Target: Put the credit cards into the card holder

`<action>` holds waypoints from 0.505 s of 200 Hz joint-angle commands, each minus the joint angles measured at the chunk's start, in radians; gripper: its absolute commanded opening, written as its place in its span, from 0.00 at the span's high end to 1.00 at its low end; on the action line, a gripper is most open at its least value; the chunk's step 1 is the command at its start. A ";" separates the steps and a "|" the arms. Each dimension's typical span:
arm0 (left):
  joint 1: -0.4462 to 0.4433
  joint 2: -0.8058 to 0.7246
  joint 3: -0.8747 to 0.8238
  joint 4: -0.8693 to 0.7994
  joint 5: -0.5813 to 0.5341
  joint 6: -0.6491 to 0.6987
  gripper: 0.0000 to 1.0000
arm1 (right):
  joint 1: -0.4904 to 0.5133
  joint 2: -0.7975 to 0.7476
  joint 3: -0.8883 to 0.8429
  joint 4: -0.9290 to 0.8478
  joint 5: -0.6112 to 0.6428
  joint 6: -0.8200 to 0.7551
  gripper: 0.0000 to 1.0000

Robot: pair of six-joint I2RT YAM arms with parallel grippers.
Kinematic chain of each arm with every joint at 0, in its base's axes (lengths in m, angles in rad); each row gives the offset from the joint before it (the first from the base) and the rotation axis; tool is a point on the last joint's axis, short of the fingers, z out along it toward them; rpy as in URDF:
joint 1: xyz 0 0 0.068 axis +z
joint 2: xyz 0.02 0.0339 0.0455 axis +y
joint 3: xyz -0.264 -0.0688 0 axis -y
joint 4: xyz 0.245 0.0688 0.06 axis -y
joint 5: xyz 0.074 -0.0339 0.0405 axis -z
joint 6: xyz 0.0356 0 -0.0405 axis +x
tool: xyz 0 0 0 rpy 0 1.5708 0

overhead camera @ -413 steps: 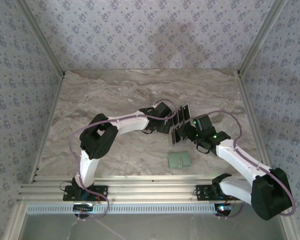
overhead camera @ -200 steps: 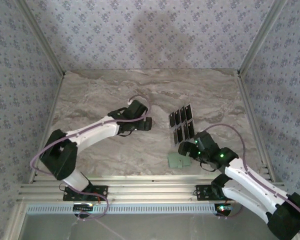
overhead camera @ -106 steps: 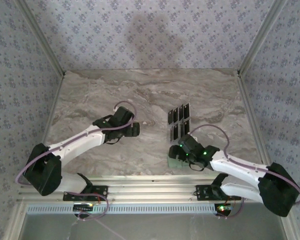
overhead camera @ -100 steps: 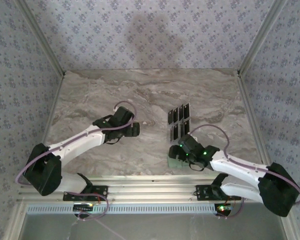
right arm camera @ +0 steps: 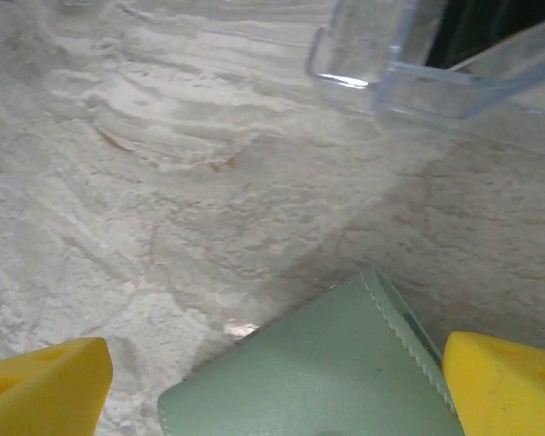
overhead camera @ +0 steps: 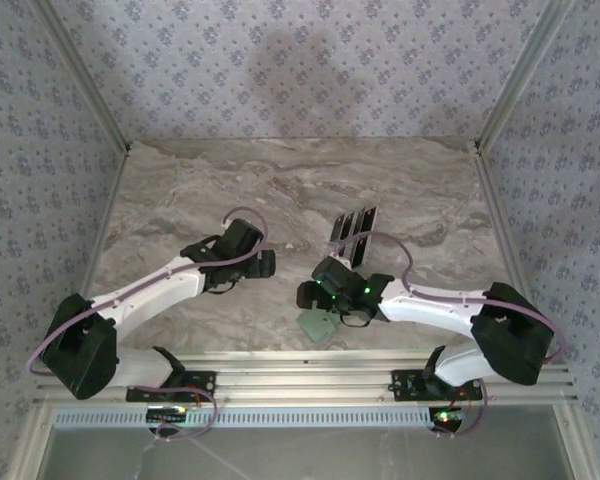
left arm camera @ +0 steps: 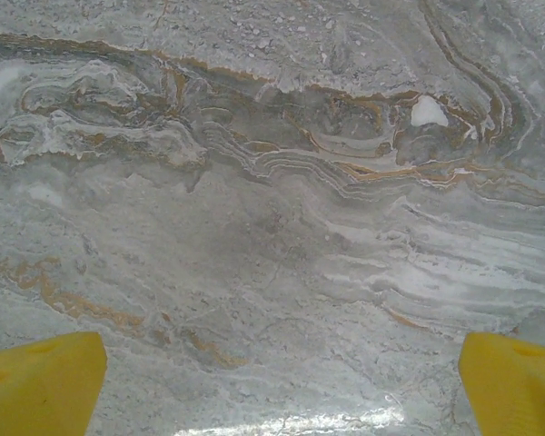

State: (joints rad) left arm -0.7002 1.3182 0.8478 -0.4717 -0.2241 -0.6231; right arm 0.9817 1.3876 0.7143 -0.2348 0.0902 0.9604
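I hold the right gripper (right arm camera: 272,386) released, jaws wide, low over the card holder (right arm camera: 318,372) at the desk's (left arm camera: 272,182) near edge, probably to pin it. The credit cards (overhead camera: 352,225) stand just behind it, in a clear rack (right arm camera: 381,64) I think. The left gripper (left arm camera: 282,381) is released too, parked aside.

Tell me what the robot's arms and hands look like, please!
Both arms have white tube-shaped links and chunky black joints. The left arm and the right arm each carry a thin purple cable looping along them. Little green lights glow on the right arm's wrist. The left hand and right hand have bright yellow fingers.
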 commanded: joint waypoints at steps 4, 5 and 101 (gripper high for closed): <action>0.006 0.013 -0.001 0.003 0.006 -0.015 0.00 | -0.019 -0.017 0.030 -0.027 0.021 -0.020 0.04; 0.006 0.013 -0.001 0.004 0.006 -0.014 0.00 | -0.019 -0.017 0.032 -0.028 0.021 -0.020 0.04; 0.006 0.044 -0.019 0.010 0.041 -0.035 0.00 | -0.108 0.051 0.154 -0.016 -0.010 -0.089 0.04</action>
State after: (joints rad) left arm -0.7002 1.3640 0.8421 -0.4671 -0.1978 -0.6422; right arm 0.8871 1.4113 0.8307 -0.2539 0.0845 0.8978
